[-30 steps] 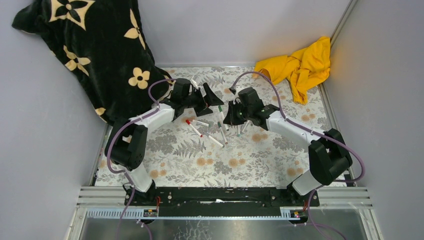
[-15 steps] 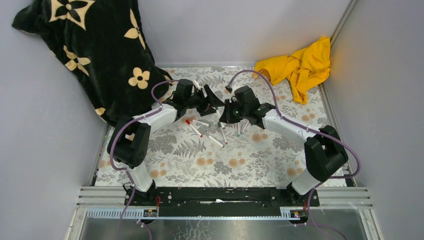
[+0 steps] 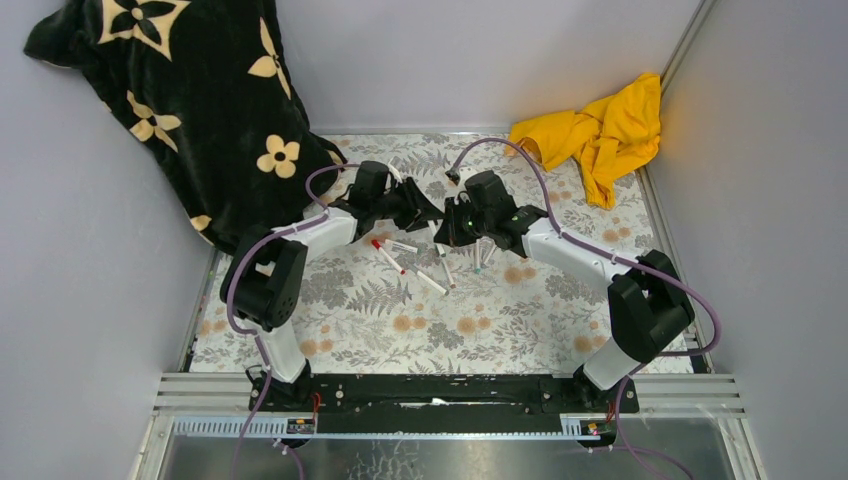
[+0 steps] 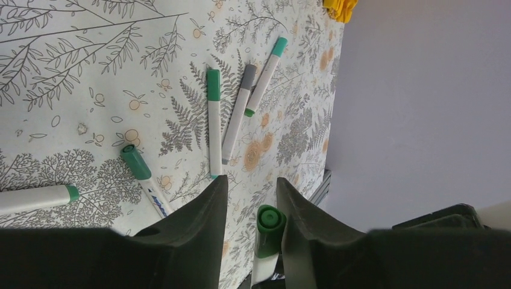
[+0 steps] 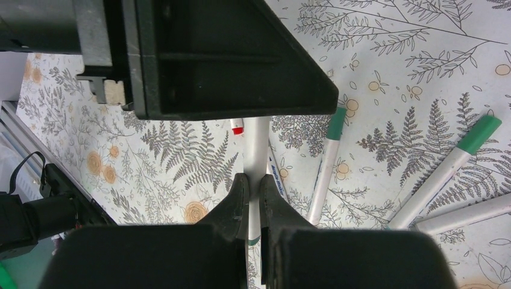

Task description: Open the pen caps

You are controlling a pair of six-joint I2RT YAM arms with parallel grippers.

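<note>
- Right jaws are clenched on the white barrel (image 5: 256,150) of one pen, holding it up off the fern-printed surface (image 3: 360,310).
- Left jaws stand parted around the far end of that same pen. Its green cap (image 4: 269,220) sits in the gap between them, close against one side and clear of the other, so nothing is gripped there.
- From above, the two arms meet nose to nose over the middle of the surface, towards the back, with the held pen between them.
- Other pen caps lie on the surface just below the jaws, all on their pens. A second green cap (image 4: 213,84), a grey cap (image 4: 249,73) and a teal cap (image 4: 279,46) belong to three pens fanned out side by side.
- One more capped pen (image 4: 144,180) lies a little apart from that fan.
- A red cap (image 3: 377,243) lies at the left edge of the cluster, near the left arm.
- A yellow cloth (image 3: 600,125) is bunched in the far right corner, and a black flowered blanket (image 3: 190,90) hangs at the far left.
</note>
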